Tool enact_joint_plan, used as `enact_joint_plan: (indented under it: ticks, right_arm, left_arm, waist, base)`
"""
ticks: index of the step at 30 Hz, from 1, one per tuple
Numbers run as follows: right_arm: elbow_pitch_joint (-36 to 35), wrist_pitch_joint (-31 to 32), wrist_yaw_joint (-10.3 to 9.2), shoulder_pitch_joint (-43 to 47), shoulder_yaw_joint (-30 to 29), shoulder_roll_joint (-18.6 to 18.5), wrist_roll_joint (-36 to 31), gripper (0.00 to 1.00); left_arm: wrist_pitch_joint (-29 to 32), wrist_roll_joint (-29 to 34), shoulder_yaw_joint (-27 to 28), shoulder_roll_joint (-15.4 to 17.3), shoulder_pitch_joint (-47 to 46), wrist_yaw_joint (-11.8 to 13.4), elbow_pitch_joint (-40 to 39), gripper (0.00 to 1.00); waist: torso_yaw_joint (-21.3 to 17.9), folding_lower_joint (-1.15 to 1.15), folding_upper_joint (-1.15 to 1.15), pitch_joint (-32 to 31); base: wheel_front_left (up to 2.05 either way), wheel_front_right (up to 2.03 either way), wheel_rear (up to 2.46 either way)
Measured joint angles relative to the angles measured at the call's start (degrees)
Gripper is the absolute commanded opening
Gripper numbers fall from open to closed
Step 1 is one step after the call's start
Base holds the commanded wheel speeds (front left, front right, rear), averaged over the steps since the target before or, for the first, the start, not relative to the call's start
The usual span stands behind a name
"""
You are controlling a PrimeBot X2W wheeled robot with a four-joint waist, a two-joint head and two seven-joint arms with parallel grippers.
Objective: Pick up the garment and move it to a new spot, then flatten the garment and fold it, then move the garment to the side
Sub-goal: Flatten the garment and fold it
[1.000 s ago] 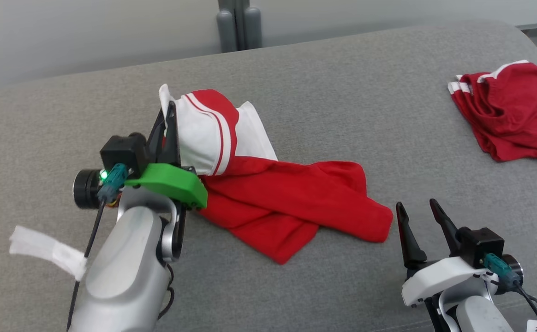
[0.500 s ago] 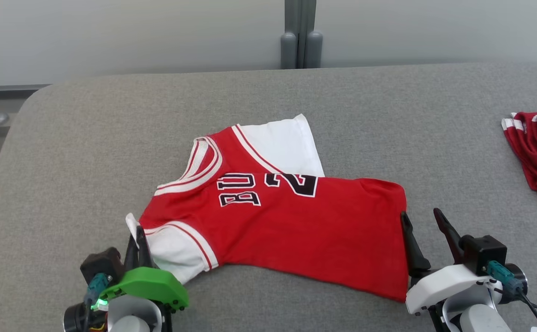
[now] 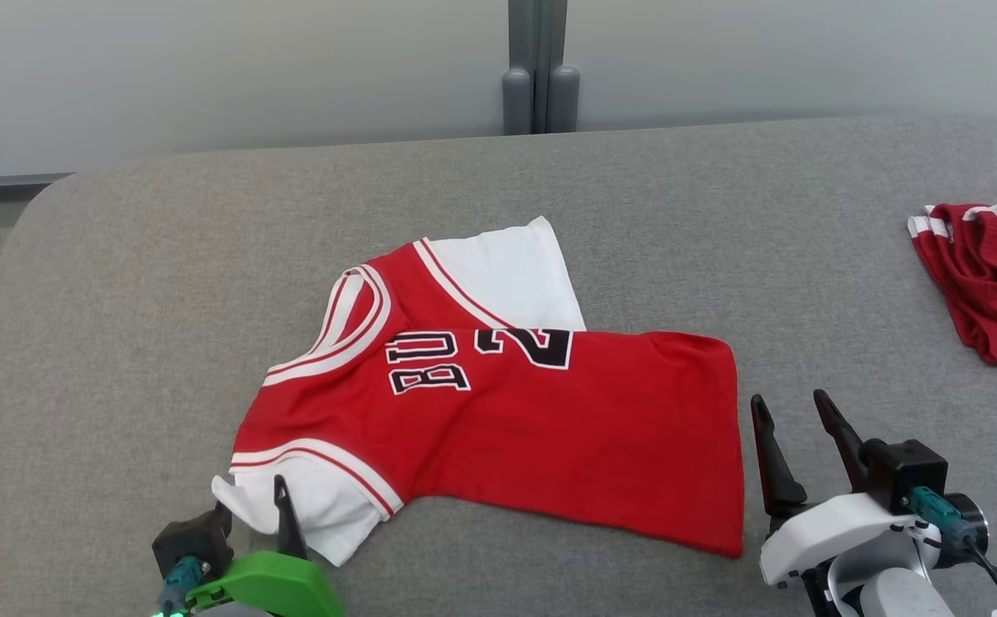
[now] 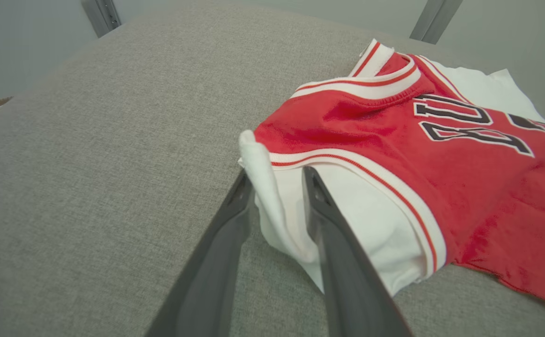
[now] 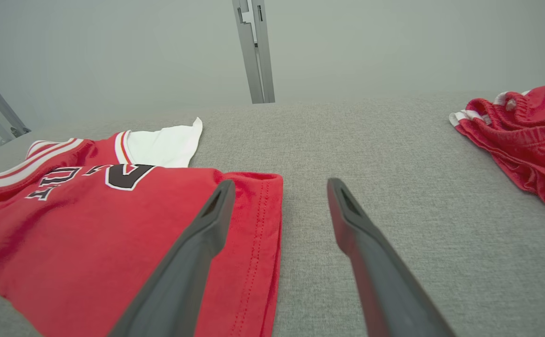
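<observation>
The garment (image 3: pixel 498 411) is a red jersey with white sleeves and black lettering, lying spread out and mostly flat on the grey padded surface (image 3: pixel 164 283). My left gripper (image 3: pixel 252 501) is at its near-left corner. In the left wrist view this left gripper (image 4: pixel 277 175) is open, with a loose fold of the white sleeve (image 4: pixel 272 206) standing between its fingers. My right gripper (image 3: pixel 788 398) is open and empty just right of the jersey's hem. In the right wrist view, the right gripper's (image 5: pixel 281 183) left finger hangs over the hem edge (image 5: pixel 263 234).
A second red garment with white trim (image 3: pixel 987 274) lies crumpled at the far right, also seen as a red heap (image 5: pixel 525 135) in the right wrist view. A grey post (image 3: pixel 537 68) stands behind the surface. Bare grey padding surrounds the jersey.
The jersey, bunched and held up by my left gripper a second ago, now lies spread out. My left gripper has pulled back toward me and opened around the sleeve. The head camera has shifted.
</observation>
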Motion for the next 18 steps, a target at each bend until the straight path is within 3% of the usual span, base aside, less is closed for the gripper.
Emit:
enact_joint_plan:
  ticks: [6,9,18]
  right_arm:
    - [-0.07,-0.01,0.0,0.65,-0.65,-0.01,-0.04,1.0]
    - [-0.02,-0.01,0.0,0.79,-0.48,-0.01,-0.07,1.0]
    - [-0.25,0.49,0.0,0.93,0.46,-0.01,-0.16,1.0]
  left_arm:
    - [-1.79,4.0,-1.68,2.53,-1.11,0.47,-1.32,1.0]
    - [-0.88,6.17,-4.37,3.1,-4.37,-0.86,-1.97,1.0]
    - [7.39,8.09,-15.07,1.69,-15.14,-12.28,1.43,1.0]
  waist:
    - [-0.9,0.0,0.0,-0.58]
    - [-1.49,0.0,0.0,-0.96]
    - [-4.08,0.0,0.0,-1.33]
  base:
    - [0.0,0.0,0.0]
    - [0.0,0.0,0.0]
    - [0.0,0.0,0.0]
